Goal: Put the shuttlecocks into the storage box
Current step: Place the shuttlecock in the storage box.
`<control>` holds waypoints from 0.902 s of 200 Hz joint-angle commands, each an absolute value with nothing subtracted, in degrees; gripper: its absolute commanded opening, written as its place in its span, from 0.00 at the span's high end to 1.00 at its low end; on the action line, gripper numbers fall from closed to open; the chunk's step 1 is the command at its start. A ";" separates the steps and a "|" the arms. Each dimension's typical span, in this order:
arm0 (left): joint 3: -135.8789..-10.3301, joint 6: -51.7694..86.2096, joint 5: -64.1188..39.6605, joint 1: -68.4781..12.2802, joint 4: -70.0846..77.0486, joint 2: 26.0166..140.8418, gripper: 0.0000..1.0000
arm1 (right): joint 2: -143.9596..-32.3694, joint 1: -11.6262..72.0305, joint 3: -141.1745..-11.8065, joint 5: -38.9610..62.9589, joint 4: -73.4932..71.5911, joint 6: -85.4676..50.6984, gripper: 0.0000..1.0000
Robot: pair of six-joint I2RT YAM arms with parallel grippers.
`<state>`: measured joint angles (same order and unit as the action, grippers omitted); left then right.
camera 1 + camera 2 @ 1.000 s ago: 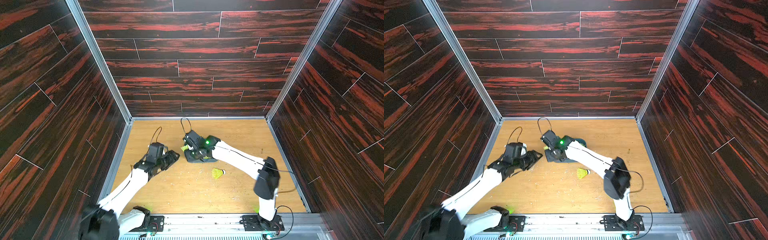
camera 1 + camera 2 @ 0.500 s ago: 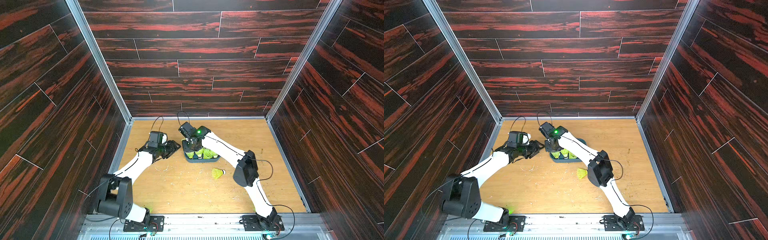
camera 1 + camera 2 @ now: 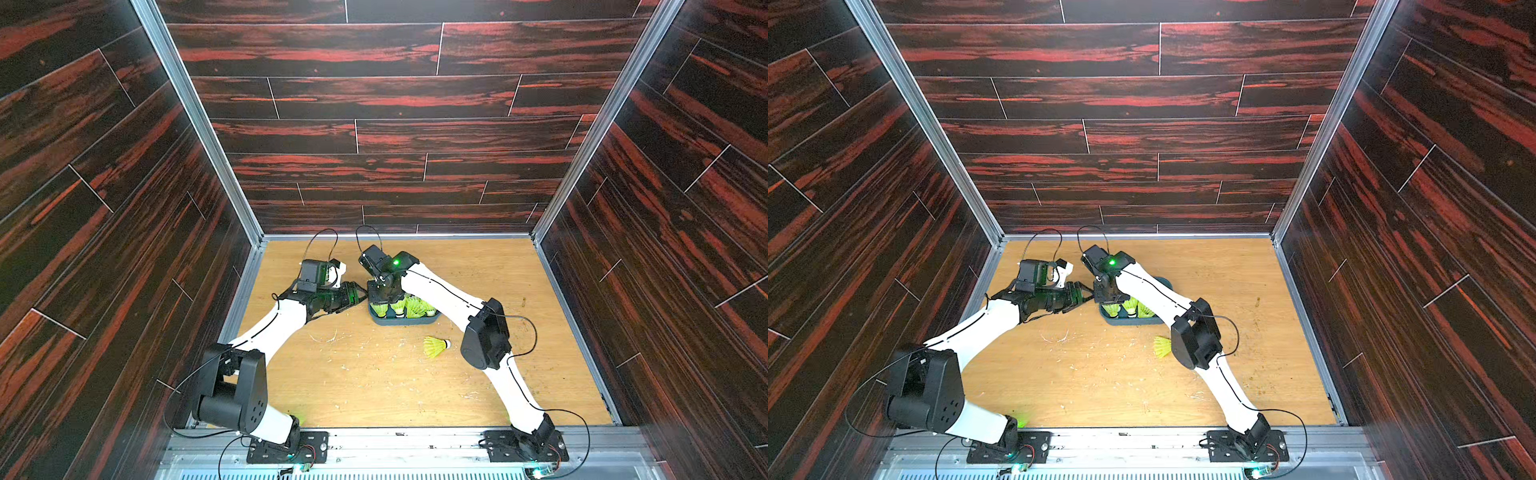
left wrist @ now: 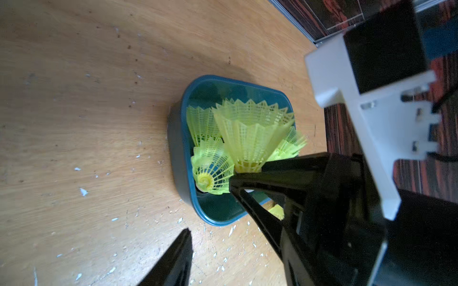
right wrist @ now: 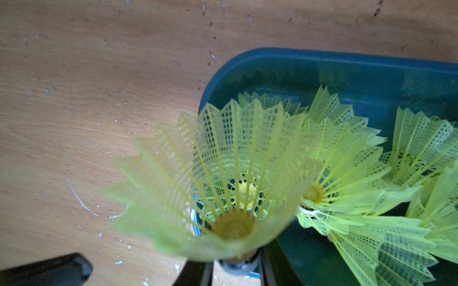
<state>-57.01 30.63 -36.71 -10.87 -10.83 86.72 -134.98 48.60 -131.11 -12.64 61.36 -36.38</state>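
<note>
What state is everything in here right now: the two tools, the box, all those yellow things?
Storage box: upright, partly filled.
Boxed shuttlecocks: several, jumbled inside.
Held shuttlecock: gripped at its cork end, at the box's corner, not released.
Right tool: shut on the held shuttlecock.
Left tool: open, empty, beside the box.
Loose shuttlecock: lying sideways on the table, outside the box.

The teal storage box [image 3: 1121, 321] sits on the wooden table [image 3: 1100, 382], left of centre and toward the far side. Yellow-green shuttlecocks [image 3: 1130, 306] show above its near wall, and the right arm's white forearm [image 3: 1150, 297] crosses over it. The right gripper [image 3: 1109, 296] hangs over the box's left end, with the left gripper [image 3: 1084, 296] just to its left, pointing toward it. One more shuttlecock [image 3: 1161, 347] lies on the table nearer than the box, partly hidden by the right arm's black elbow [image 3: 1196, 338].
</note>
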 commanded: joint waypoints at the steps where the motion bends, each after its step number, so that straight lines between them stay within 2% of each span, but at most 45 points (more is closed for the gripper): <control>1: -56.51 29.50 -37.75 -10.55 -10.05 85.69 0.39 | -136.47 48.46 -132.29 -12.91 62.83 -36.99 0.71; 70: -56.12 30.23 -37.10 -10.59 -10.71 85.57 0.39 | -137.37 48.41 -132.09 -12.74 62.62 -36.88 0.70; 128: -55.83 30.84 -36.91 -10.55 -10.55 85.52 0.39 | -136.27 48.60 -131.92 -13.36 62.76 -36.26 0.50; 180: -56.29 31.62 -36.83 -10.55 -9.90 85.85 0.39 | -133.04 48.96 -131.84 -14.83 63.92 -36.37 0.47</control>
<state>-56.40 31.42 -36.77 -10.76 -10.68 86.72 -135.94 48.53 -131.11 -13.72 62.22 -36.38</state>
